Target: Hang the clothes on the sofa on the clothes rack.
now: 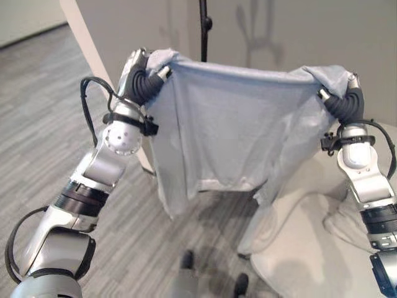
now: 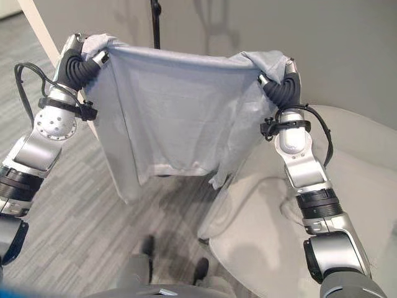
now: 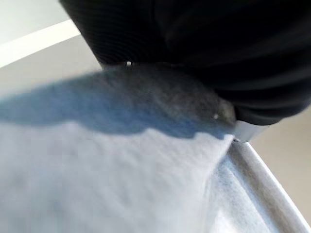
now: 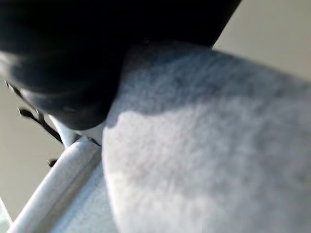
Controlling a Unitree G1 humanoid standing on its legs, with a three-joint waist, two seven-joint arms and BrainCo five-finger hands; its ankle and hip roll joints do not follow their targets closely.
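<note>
Your left hand (image 1: pixel 146 71) and right hand (image 1: pixel 347 93) hold a pale grey garment (image 1: pixel 229 124) spread between them, raised above the floor (image 1: pixel 49 143) beside the white sofa (image 1: pixel 322 248). Cloth drapes over both hands, so can't tell finger state. Dark rack pole (image 1: pixel 203 28) stands just behind the garment's top edge.

I am holding both arms raised and spread wide, left robot hand (image 1: pixel 144 73) and right robot hand (image 1: pixel 346 94) level, fingers hidden from me.
</note>
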